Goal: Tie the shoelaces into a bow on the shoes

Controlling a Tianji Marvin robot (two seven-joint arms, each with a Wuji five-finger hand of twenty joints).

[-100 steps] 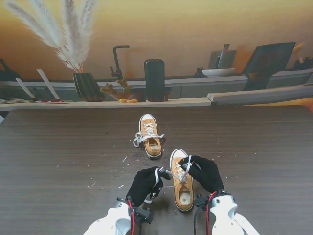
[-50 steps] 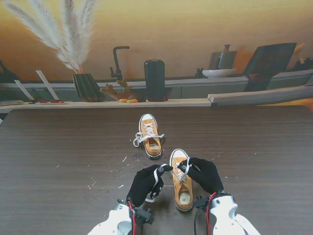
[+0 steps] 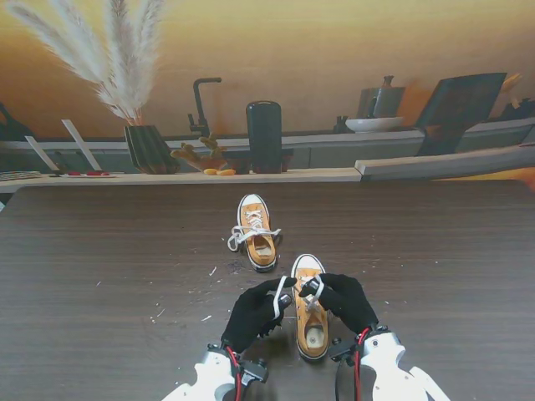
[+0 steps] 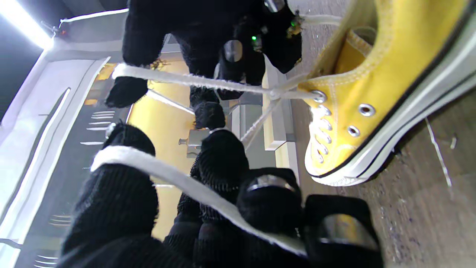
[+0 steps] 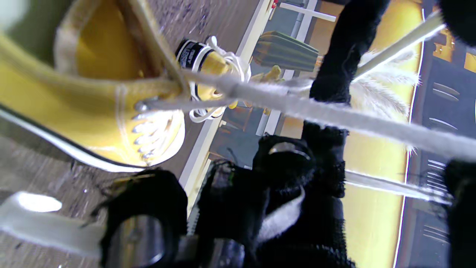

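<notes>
Two yellow canvas shoes with white soles stand on the dark table. The near shoe [image 3: 310, 313] lies between my two black-gloved hands. My left hand [image 3: 255, 311] is shut on a white lace [image 3: 278, 296] that runs up over its fingers. My right hand [image 3: 344, 301] is shut on the other lace end, over the shoe's eyelets. In the left wrist view the lace [image 4: 193, 185] crosses my fingers and another strand [image 4: 208, 82] is pulled taut from the top eyelet of the shoe [image 4: 375, 96]. The right wrist view shows a taut lace [image 5: 327, 111] leaving the shoe [image 5: 93, 111].
The far shoe [image 3: 256, 232] sits in the middle of the table with its laces in a bow. Small white scraps [image 3: 206, 317] dot the table left of my hands. A shelf at the back holds a vase of pampas grass [image 3: 149, 148] and a black canister [image 3: 264, 136].
Both hands have drawn closer together over the near shoe. My left hand turned almost in place, bringing its lace upright. The right hand shifted slightly left.
</notes>
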